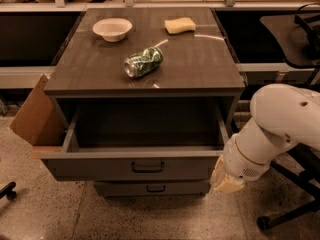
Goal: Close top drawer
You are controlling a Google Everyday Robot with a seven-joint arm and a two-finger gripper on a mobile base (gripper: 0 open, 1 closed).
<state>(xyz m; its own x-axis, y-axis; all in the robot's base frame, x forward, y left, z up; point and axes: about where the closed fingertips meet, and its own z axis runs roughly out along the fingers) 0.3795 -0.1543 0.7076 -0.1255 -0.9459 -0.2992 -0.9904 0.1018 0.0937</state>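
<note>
Top drawer point(90, 167): pulled well out from the cabinet, under the worktop; its tall grey front faces the camera; a wide dark handle point(147, 167) sits at its centre
Gripper point(223, 181): the pale end of the white arm point(280, 126); low on the right, just beside the right end of the drawer front; whether it is open or closed, or touching the drawer, cannot be told
Worktop point(95, 74): dark wood grain; white bowl point(112, 29) at the back left; yellow sponge point(180, 25) at the back right; crushed green can point(143, 62) on its side near the middle
Lower drawer point(115, 188): pushed in, just beneath the open one
Cardboard box point(34, 111): brown; against the cabinet's left side
Floor point(50, 214): speckled; dark chair base point(282, 214) at the right
</note>
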